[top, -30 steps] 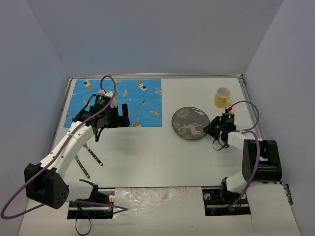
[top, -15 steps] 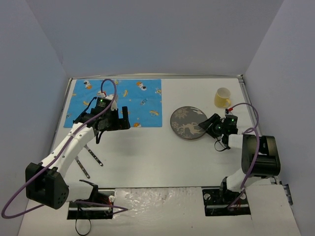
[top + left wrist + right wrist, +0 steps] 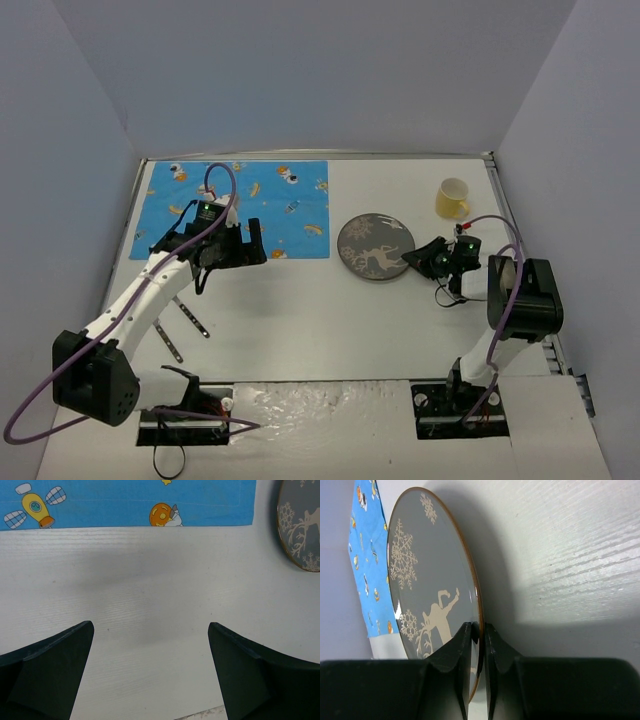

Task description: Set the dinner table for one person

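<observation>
A round grey plate [image 3: 375, 247] with a white deer and snowflakes sits on the white dinner table [image 3: 320, 310], just right of the blue cartoon-print mat [image 3: 235, 208]. My right gripper [image 3: 411, 259] is shut on the plate's right rim; in the right wrist view its fingers [image 3: 462, 645] clamp the rim of the plate [image 3: 425, 580]. My left gripper [image 3: 255, 240] is open and empty, well above the mat's front edge; the left wrist view shows bare table [image 3: 150, 630] between its fingers, the mat [image 3: 125, 502] and the plate's edge [image 3: 302, 525].
A yellow cup [image 3: 453, 199] stands at the back right. Two pieces of cutlery [image 3: 180, 325] lie at the front left, near the left arm. Grey walls close in the table on three sides.
My right gripper has slid the plate leftward toward the blue mat. The left gripper has barely moved.
</observation>
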Available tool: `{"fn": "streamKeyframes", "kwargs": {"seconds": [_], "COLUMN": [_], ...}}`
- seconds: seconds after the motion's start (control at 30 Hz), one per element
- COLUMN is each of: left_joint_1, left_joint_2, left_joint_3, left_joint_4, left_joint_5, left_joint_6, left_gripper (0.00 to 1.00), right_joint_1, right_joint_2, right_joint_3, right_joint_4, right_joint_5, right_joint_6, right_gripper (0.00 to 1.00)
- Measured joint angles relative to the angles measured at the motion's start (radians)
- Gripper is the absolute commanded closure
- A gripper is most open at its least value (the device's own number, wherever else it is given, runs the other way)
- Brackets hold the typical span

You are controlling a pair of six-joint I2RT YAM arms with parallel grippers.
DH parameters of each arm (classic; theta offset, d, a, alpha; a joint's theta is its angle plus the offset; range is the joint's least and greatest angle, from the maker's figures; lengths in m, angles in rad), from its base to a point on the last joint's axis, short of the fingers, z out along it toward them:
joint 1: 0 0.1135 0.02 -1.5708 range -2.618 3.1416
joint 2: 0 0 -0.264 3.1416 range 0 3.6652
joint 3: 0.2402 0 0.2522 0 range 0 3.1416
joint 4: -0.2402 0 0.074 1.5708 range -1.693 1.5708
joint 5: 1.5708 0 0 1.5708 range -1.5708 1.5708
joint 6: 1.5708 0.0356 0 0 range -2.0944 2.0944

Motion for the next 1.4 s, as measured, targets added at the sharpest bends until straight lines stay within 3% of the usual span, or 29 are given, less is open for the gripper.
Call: {"fn": "streamKeyframes", "kwargs": {"seconds": [0.5,0.83,1.07,1.4], "left_joint_1": [-0.004,-0.042,-0.108,-0.201], "left_joint_2": [-0.008,0.023,0.136,0.272], "left_joint_3": [-0.085,-0.131,-0.118,0.002], "left_joint_4": [0.22,0.388,0.53,0.686], "left_joint_5": [0.168,0.221,0.225,0.216], "left_joint_6": [-0.153,-0.26,-0.343,-0.43], "left_gripper": [0.05,0.05,0.05,0.17], "right_joint_1": [-0.012,-0.01,0.021,0.075], "right_joint_2": [-0.205,-0.219,-0.298,-0.343], "right_joint_3": [-0.063,-0.12,-0.116,-0.08], "right_joint_4": [-0.046,0.153,0.189,0.19], "right_joint_5": [-0.081,-0.149,-0.157,-0.156], "right_joint_6": [0.068,0.256,0.333,0.381], "right_gripper": [1.0,1.0,1.0,1.0]}}
